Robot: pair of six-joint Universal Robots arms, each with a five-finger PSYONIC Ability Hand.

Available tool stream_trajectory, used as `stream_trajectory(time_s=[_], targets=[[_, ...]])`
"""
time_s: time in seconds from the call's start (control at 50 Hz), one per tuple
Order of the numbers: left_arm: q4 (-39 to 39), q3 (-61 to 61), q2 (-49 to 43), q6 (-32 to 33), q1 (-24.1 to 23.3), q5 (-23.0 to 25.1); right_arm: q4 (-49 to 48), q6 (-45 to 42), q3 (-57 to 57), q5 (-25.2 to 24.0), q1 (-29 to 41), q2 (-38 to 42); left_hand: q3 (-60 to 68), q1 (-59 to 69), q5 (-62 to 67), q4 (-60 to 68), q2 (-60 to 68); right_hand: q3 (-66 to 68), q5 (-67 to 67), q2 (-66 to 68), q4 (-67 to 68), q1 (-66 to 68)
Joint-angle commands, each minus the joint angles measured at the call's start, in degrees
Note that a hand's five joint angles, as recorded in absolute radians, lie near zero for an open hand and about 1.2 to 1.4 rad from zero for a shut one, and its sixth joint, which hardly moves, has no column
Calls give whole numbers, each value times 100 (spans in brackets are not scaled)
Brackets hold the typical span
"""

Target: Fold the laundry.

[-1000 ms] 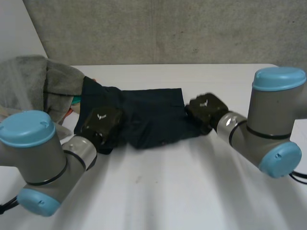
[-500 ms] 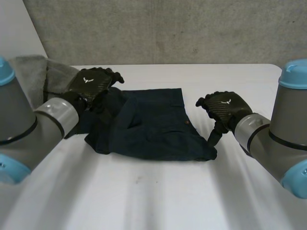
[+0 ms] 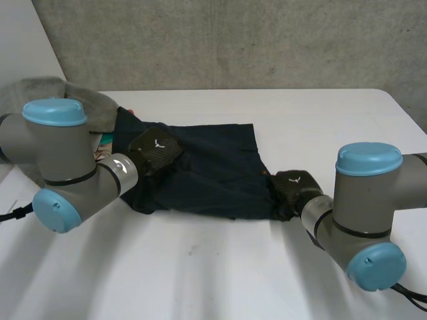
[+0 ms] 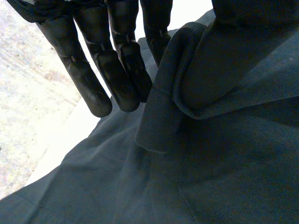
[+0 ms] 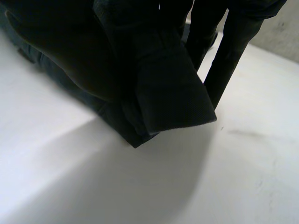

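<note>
White table: dark cloth stretched side-to-side; left hand, right hand pinch opposite ends.

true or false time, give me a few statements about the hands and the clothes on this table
1. The dark garment lies on the white table. True.
2. The left hand rests on the grey pile. False: it is on the dark garment's left part.
3. The right hand holds the dark garment's near right corner. True.
4. The grey pile sits by the right arm. False: it is behind the left arm.
</note>
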Motion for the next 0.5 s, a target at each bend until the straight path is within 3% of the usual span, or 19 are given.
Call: stream_trajectory(time_s=[0.02, 0.14, 0.26, 0.36, 0.5], targets=[[36, -38, 787, -192, -122, -453, -78, -214, -276, 22, -78, -804, 1248, 1370, 1394, 1207, 1207, 1340, 1389, 1301, 1224, 1765], [28, -108, 2166, -1106, -105, -603, 158, -1126, -741, -22, -200, -2078, 1248, 1370, 1394, 1207, 1207, 1340, 1389, 1301, 1224, 1765], [10, -284, 3371, -1880, -43, -603, 1062, -2042, -1725, -13, -421, -2538, 1248, 1370, 1394, 1207, 1207, 1340, 1389, 1301, 1224, 1765], [-156, -573, 3864, -2065, 27, -559, 2082, -2183, -2719, -57, -447, -2521, 1248, 1370, 1394, 1207, 1207, 1340, 1389, 1301, 1224, 1765], [-298, -969, 3373, -2048, 27, -594, 2910, -2236, -3599, -250, -456, -1642, 1248, 1370, 1394, 1207, 1207, 1340, 1389, 1301, 1224, 1765]])
